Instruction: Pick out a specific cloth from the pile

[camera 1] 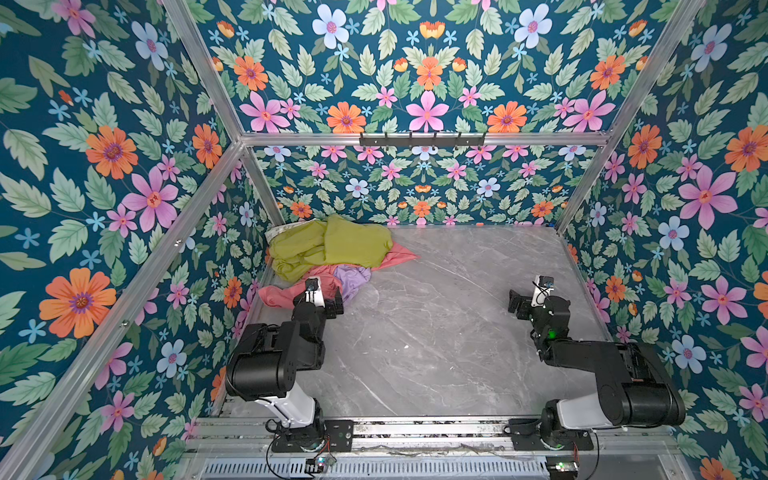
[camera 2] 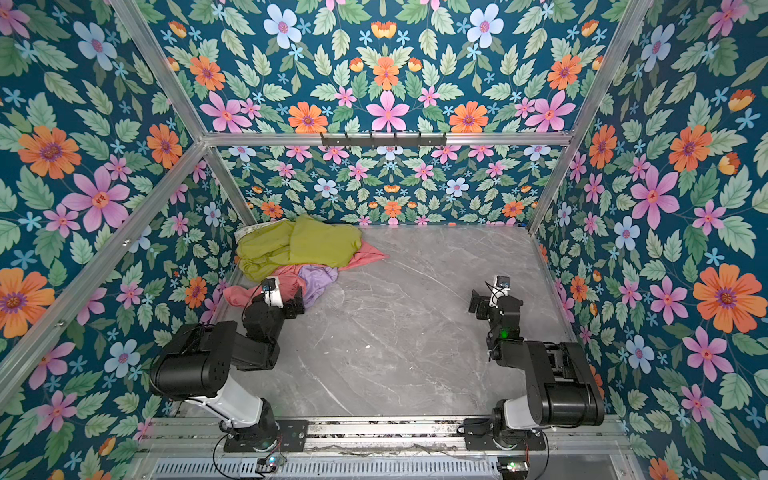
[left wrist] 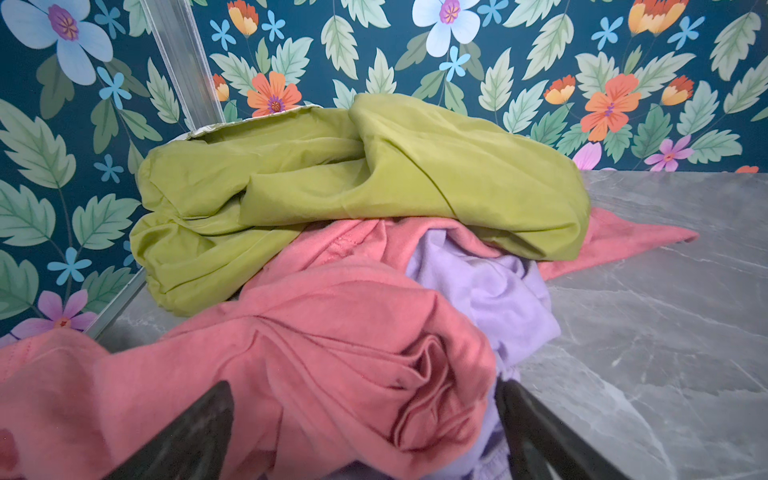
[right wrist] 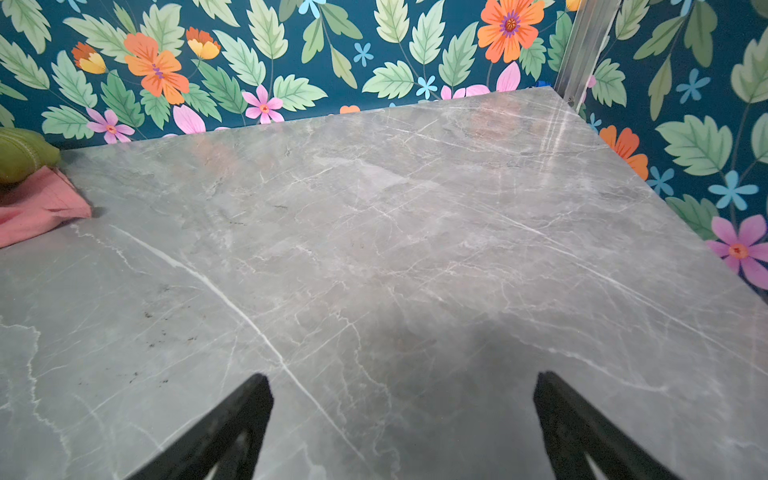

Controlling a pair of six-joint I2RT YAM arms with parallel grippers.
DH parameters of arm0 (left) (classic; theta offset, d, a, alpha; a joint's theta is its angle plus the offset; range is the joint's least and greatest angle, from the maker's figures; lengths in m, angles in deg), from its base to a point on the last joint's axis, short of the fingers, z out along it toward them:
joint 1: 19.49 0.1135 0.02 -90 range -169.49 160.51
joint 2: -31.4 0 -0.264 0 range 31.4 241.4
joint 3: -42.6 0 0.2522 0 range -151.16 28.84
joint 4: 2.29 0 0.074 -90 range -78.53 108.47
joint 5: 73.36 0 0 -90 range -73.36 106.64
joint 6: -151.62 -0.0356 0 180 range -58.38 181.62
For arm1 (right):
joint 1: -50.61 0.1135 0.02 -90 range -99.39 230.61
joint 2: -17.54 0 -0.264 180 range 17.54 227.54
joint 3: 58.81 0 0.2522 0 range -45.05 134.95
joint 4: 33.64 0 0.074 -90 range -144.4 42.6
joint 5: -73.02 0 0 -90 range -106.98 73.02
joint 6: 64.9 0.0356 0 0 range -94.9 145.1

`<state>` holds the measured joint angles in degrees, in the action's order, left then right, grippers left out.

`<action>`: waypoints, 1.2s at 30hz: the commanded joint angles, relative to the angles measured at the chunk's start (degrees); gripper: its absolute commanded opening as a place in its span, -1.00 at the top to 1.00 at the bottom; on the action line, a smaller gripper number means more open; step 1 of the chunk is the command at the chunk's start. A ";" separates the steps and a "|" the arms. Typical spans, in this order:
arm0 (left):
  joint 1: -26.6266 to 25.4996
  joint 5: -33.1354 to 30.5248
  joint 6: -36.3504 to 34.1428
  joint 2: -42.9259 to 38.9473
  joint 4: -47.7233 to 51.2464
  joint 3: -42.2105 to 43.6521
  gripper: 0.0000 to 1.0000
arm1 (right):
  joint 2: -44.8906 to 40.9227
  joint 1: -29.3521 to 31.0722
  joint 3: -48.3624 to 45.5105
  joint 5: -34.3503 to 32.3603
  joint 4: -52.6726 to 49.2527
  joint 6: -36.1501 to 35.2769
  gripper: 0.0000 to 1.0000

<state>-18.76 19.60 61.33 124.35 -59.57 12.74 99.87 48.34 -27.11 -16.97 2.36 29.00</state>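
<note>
The pile [camera 1: 328,253] lies in the far left corner of the table. An olive-green cloth [left wrist: 374,174] is on top, and a lavender cloth [left wrist: 490,286] and a bit of white fabric [camera 1: 276,232] lie with it. The cloth [left wrist: 311,332], salmon-pink and wrinkly, runs under them; one end shows near the left wall [camera 1: 278,293] and a corner pokes out to the right [right wrist: 37,203]. My left gripper [left wrist: 361,390] is open, its jaws standing wide on either side of a bunched salmon fold at the pile's near edge [camera 1: 334,301]. My right gripper [right wrist: 403,378] is open over bare table [camera 1: 515,303].
The grey marble tabletop [camera 1: 436,324] is enclosed by floral walls on three sides. Aluminium frame posts [camera 1: 266,187] stand in the far corners. A black hook rail [camera 1: 422,139] hangs on the back wall. Both arm bases sit on the front rail [camera 1: 415,428].
</note>
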 commanded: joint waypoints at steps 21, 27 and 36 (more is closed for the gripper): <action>0.06 -7.50 2.55 -2.35 0.70 -0.17 -1.00 | -2.53 2.56 -0.95 -3.42 0.32 -2.12 -0.99; 0.06 -13.17 4.58 -8.06 8.52 -1.63 -1.00 | -11.90 5.08 4.68 -9.55 -16.20 -2.61 -0.99; 0.06 -21.71 9.66 -16.20 22.93 -6.69 -1.00 | -19.72 6.90 10.31 -8.42 -27.57 4.77 -0.99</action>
<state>-18.76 3.73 67.51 109.46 -44.30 8.34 80.89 54.38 -17.54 -25.43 -20.87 30.46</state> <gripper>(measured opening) 0.998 0.995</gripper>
